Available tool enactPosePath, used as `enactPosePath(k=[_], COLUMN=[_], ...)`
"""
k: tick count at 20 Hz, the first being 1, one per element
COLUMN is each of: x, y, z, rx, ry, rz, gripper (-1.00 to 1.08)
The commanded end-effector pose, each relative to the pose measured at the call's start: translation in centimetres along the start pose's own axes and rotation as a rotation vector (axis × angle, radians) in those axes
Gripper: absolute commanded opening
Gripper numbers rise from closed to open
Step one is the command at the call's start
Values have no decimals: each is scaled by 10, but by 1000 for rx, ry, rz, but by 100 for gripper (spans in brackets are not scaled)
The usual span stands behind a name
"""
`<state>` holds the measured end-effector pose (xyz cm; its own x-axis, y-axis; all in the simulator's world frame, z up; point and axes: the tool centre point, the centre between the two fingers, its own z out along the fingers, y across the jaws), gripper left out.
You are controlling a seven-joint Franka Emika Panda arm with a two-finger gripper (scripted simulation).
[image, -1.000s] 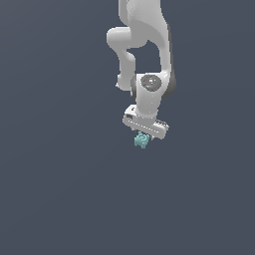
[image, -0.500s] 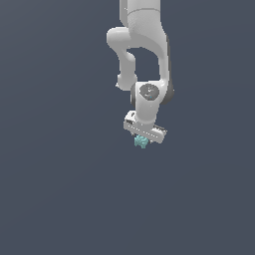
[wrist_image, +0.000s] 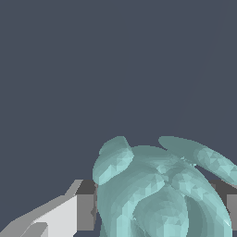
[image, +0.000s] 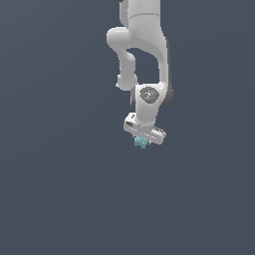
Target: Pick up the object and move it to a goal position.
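In the wrist view the object [wrist_image: 157, 190], a teal lumpy piece with rounded lobes, fills the space between the two fingers [wrist_image: 85, 210], whose dark pads press against its sides, so the jaws are clamped on it. In the exterior view the same piece [image: 141, 143] shows as a small teal bit sticking out just under the gripper [image: 143, 139], which points downward. Behind it the white arm [image: 144, 55] rises out of the top of the picture against a plain dark grey-blue backdrop.
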<state>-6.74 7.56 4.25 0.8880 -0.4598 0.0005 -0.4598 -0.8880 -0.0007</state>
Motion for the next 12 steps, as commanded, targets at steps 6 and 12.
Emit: enactPosePath(k=[6,12], x=[0,-3], y=[0,-8], z=[0,-11], rx=[0,0], ry=[0,0], rz=[0,0], gripper=[-100,-100])
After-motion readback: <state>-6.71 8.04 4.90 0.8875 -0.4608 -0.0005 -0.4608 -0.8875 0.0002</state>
